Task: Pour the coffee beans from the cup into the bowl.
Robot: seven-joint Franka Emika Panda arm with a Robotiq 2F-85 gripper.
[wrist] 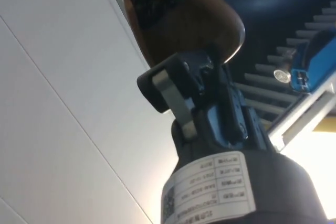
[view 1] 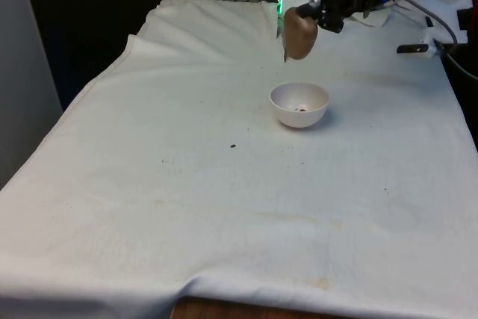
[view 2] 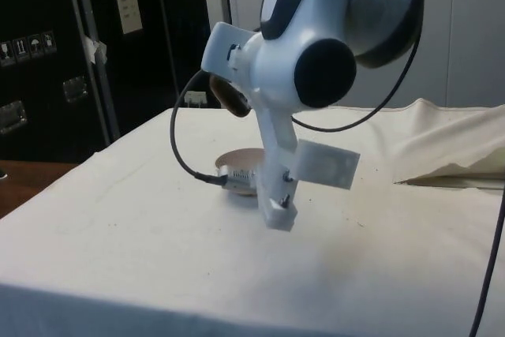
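stray bean [view 1: 233, 146] lies near my bowl [view 1: 299, 104]; above the bowl, gripper [view 1: 315, 11] clasps the tipped brown cup [view 1: 299, 33].

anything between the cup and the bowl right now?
Nothing visible. The hand holds the brown cup tipped in the air above the white bowl; only open space lies between them. A stray bean lies on the cloth, off to the side.

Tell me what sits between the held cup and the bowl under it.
Nothing: in the front view the brown cup, gripped by the gripper, hangs above the white bowl with open air between.
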